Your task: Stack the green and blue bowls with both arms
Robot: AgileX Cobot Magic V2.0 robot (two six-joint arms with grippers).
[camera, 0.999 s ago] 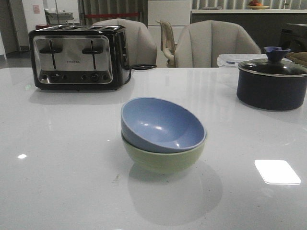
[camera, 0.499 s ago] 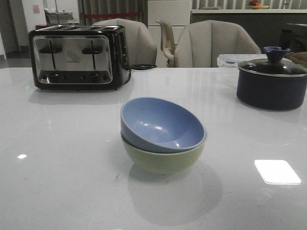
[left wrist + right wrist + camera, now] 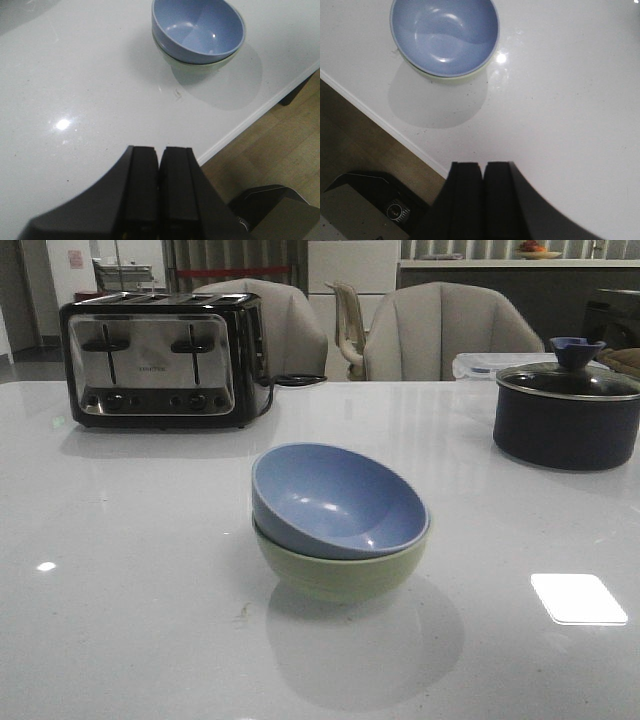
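The dusty blue bowl sits tilted inside the pale green bowl at the middle of the white table. The stack also shows in the left wrist view, blue bowl over green bowl, and in the right wrist view, blue bowl over green bowl. My left gripper is shut and empty, over the table's near edge, well apart from the bowls. My right gripper is shut and empty, also back at the near edge. Neither arm shows in the front view.
A black-and-steel toaster stands at the back left. A dark lidded pot stands at the back right. Chairs line the far side. The table's near edge borders wooden floor.
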